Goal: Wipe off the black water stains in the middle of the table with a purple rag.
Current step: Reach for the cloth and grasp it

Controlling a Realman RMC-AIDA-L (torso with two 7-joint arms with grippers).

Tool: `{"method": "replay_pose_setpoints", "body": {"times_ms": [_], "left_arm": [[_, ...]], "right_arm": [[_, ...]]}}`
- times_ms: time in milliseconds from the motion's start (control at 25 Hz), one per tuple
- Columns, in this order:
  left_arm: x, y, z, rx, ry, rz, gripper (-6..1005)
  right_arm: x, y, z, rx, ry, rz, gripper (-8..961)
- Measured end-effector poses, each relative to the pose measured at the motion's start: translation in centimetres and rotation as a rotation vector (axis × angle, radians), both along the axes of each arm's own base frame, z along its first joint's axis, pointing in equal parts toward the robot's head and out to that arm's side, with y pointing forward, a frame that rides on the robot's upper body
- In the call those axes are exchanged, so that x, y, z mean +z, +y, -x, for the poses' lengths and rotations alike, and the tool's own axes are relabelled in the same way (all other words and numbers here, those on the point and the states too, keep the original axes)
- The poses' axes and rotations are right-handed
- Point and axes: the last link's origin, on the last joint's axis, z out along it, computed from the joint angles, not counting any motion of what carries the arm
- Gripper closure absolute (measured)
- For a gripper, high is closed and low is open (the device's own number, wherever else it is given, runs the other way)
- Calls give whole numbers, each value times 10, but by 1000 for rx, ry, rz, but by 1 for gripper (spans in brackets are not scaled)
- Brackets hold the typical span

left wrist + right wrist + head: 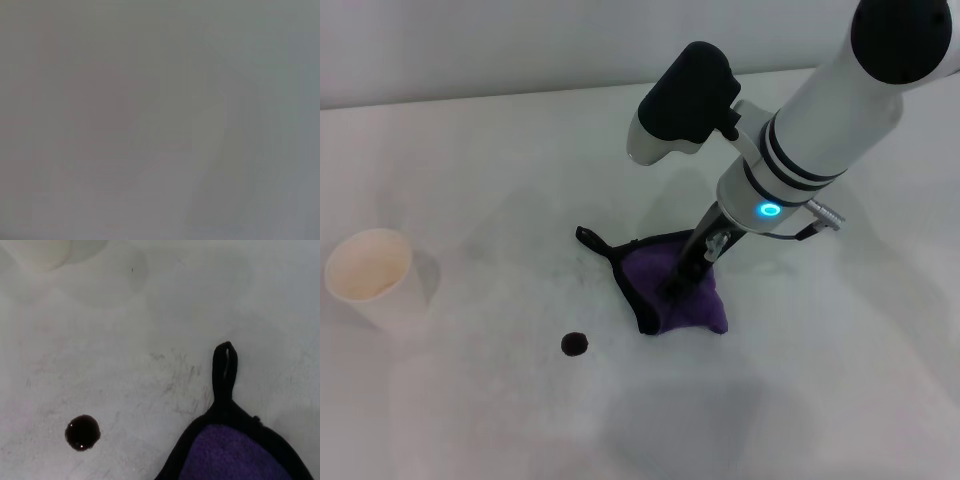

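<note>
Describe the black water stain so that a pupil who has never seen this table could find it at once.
Start at the white table and find the purple rag under the right claw near its middle. Just off the rag, towards the paper cup, sits the black water stain. It is a small, round, dark blot, alone on bare tabletop.

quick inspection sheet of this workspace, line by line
surface: white table, faintly mottled, with light scuff marks near the stain in the right wrist view
job's things: purple rag bunched on the table; black water stain a small round blot, apart from the rag on the robot's left, not yet wiped
clutter: white paper cup upright at the table's left edge
grippers: right gripper down on the rag, jaws starting to close on the cloth; left gripper not in view
cables: a short grey lead at the right wrist
surroundings: nothing seen
</note>
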Motion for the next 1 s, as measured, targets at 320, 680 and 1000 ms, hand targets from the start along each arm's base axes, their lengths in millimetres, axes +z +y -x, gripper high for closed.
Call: {"method": "replay_pose_setpoints", "body": {"times_ms": [320,680,1000], "left_arm": [[0,0,0,1,1,-1,106],[1,0,0,2,1,-2,106],[2,0,4,15,9,0,107]], "right_arm": [[0,1,-1,-5,-4,-3,479],[-4,0,-1,3,-2,-3,564],[-7,-2,-3,14,-16,11,610]]}}
